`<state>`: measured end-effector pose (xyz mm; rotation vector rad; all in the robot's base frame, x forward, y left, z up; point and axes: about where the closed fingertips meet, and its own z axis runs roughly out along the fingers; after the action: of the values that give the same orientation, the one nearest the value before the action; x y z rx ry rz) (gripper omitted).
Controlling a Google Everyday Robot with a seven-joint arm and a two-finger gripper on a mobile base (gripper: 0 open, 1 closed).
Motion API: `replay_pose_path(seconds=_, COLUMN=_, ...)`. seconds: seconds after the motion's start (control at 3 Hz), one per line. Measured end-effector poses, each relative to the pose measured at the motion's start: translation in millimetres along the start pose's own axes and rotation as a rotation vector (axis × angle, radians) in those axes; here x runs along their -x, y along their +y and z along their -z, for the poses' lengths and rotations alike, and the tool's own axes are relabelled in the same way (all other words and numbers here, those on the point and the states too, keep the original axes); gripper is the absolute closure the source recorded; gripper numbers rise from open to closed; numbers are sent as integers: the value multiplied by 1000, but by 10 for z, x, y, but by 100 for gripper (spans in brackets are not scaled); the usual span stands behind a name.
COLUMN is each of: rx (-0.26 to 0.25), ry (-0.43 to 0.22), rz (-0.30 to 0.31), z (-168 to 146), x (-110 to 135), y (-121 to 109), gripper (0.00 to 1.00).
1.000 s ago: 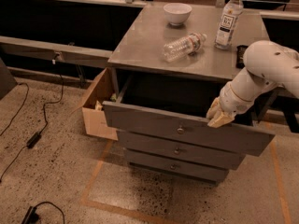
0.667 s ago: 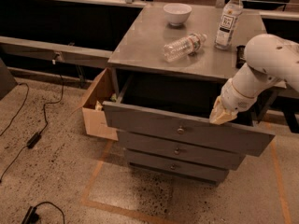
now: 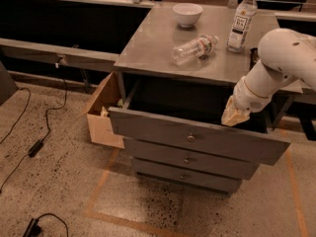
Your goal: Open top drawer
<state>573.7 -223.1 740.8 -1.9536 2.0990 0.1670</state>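
Note:
The top drawer (image 3: 163,132) is the largest grey one, with a wide flat front and a small round metal knob (image 3: 190,138). It stands pulled well out of the grey cabinet (image 3: 148,43), and its inside is dark. My gripper (image 3: 234,117), beige at the end of the white arm (image 3: 281,58), is at the right part of the drawer's top front edge, just above and behind the panel. I cannot tell whether it touches the panel.
Two narrower drawer fronts (image 3: 186,159) sit shut below. On the cabinet top stand a white bowl (image 3: 187,14) and an upright bottle (image 3: 242,21), with a clear bottle (image 3: 194,49) lying down. A cardboard box (image 3: 101,120) sits at the left, and cables (image 3: 34,147) lie on the floor.
My gripper has lifted slightly along the drawer's top edge. The drawer stays pulled out as before.

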Motion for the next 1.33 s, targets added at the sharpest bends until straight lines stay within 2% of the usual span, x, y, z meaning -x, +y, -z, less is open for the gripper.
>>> replay_pose_path(seconds=1.0, rx=-149, ry=26, rz=-57, z=-220, x=-97, y=-392, gripper=100)
replay_pose_path(seconds=1.33, rx=-207, ry=37, rz=-53, z=-339, x=-117, y=-409, gripper=100)
